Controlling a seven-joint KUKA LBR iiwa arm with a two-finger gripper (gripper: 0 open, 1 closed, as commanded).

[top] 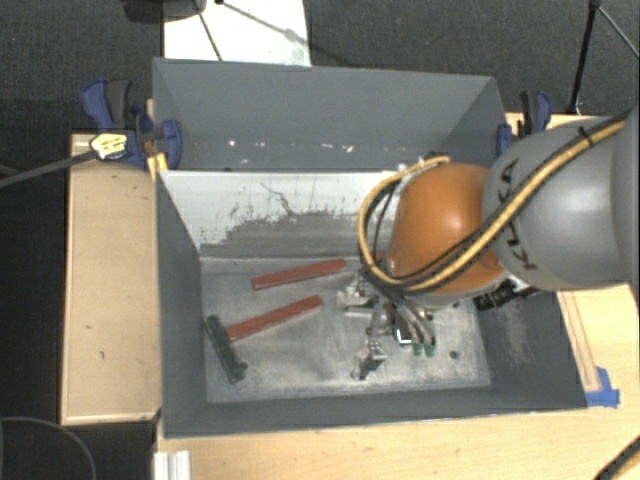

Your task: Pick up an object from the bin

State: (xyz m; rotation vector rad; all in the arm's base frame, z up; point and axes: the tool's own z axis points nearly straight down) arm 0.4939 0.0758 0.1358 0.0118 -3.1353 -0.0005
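Green-tipped bits (426, 347) just right of the pincer (372, 360) are too small to tell from its own parts. The orange wrist cover (440, 230) hides the floor behind it. The scuffed grey bin (300, 373) lies bare beneath the pincer, and I cannot tell whether it is apart or together. Nearest on its left is the lower red-brown strip (275, 318), with the upper red-brown strip (298, 274) above it and a dark bar (225, 348) farther left.

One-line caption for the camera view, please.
End effector down in the grey bin, right of the upper red-brown strip, the lower red-brown strip and a dark bar.
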